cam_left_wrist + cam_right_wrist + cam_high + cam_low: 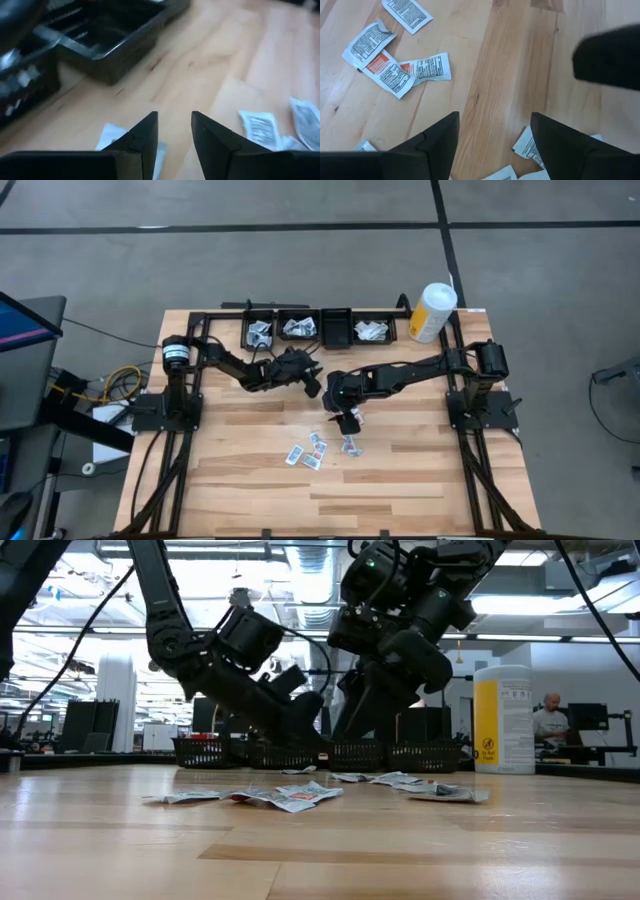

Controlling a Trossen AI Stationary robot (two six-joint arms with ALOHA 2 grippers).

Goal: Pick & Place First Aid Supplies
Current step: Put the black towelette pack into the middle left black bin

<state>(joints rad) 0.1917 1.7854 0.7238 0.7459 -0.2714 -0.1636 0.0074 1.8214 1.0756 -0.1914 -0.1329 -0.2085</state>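
Several white first aid packets [305,455] lie flat on the wooden table, seen also in the low view [285,797]. My left gripper [175,130] is open just short of the black bins, with nothing between its fingers. One packet [107,136] lies on the wood, partly hidden behind one finger, and others [260,127] lie farther off. My right gripper [495,130] is open wide and points down over bare wood at mid-table [348,420]. Packets [387,75] lie beyond it and more [530,145] show beside one finger.
A row of black bins [320,328] stands at the table's far edge, some holding white packets [298,328]. A tall white-and-yellow canister [433,310] stands at the far right. A dark blurred shape [610,60] sits close to my right gripper. A person [548,720] sits in the room beyond.
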